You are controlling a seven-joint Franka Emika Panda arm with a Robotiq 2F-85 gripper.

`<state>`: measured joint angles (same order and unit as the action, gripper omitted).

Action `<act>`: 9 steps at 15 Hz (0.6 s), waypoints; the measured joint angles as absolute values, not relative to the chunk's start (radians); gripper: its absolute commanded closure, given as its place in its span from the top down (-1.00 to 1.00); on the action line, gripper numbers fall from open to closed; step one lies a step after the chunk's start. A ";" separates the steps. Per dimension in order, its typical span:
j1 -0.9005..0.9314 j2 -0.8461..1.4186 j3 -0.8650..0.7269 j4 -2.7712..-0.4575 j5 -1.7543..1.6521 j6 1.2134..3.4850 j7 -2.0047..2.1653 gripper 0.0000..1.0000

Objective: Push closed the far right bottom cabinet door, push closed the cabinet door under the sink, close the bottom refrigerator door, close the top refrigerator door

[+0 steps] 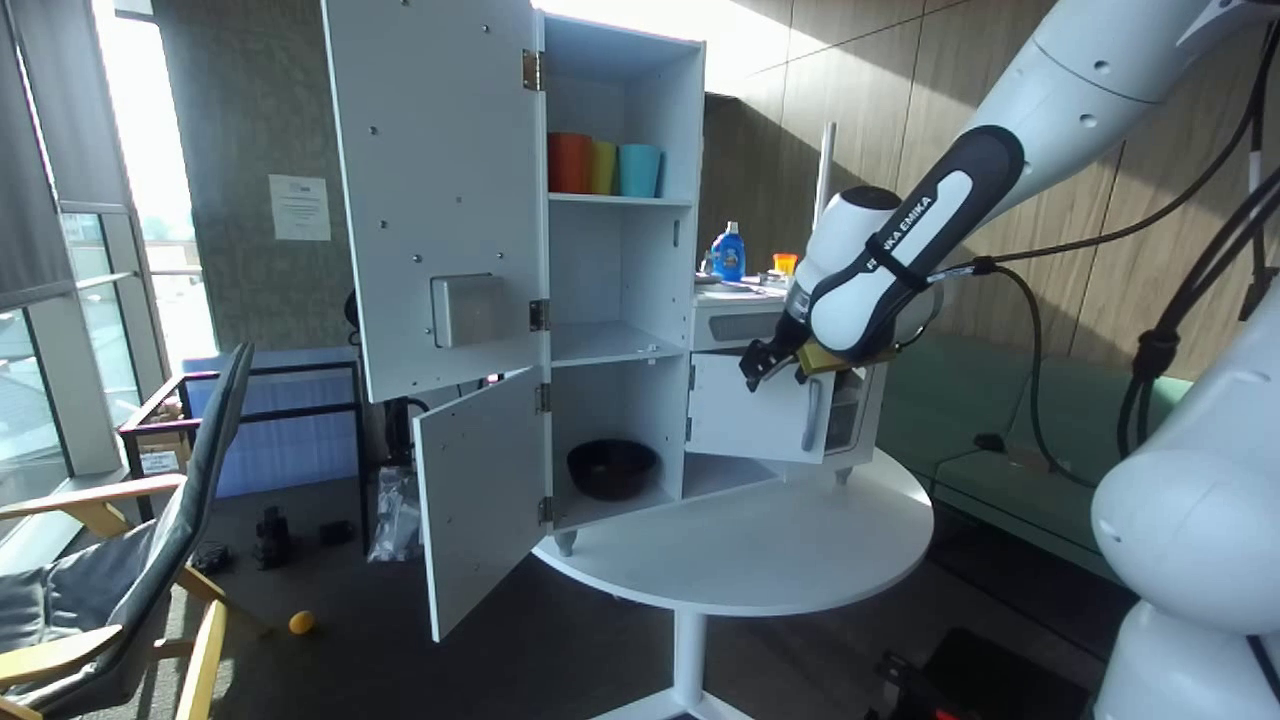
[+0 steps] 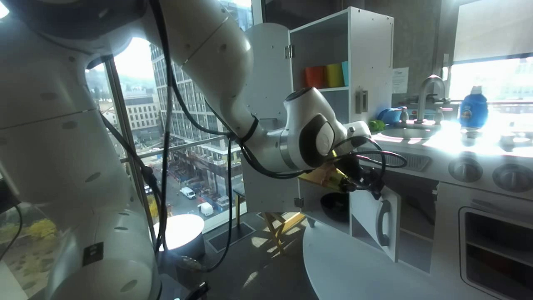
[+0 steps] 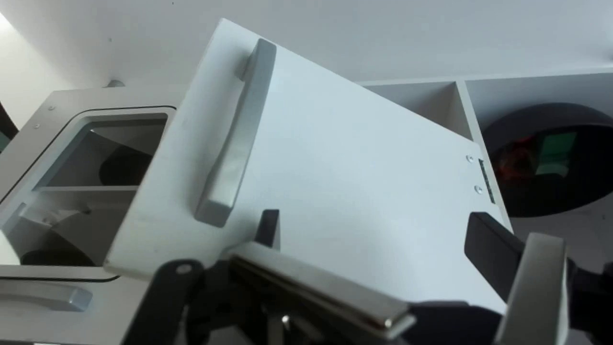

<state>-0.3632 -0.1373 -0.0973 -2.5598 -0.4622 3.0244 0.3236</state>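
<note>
Spread gripper faces the under-sink door; the open top refrigerator door shows only in both exterior views.

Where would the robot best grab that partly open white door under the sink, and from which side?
Probably midway along its gray handle, a bar that stands off the outer face of the door. I'd approach from that outer side, the open gripper closing across the bar's width, since it runs roughly upright in both exterior views.
</note>
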 measured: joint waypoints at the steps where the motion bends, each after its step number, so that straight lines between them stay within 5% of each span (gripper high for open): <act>1: -0.393 -0.109 -0.092 -2.540 -0.512 3.069 0.379 1.00; 9: -0.502 0.034 -0.088 -2.334 -0.875 3.088 0.782 1.00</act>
<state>-0.5021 0.0345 -0.0882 -2.3338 -0.8747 3.0880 0.7821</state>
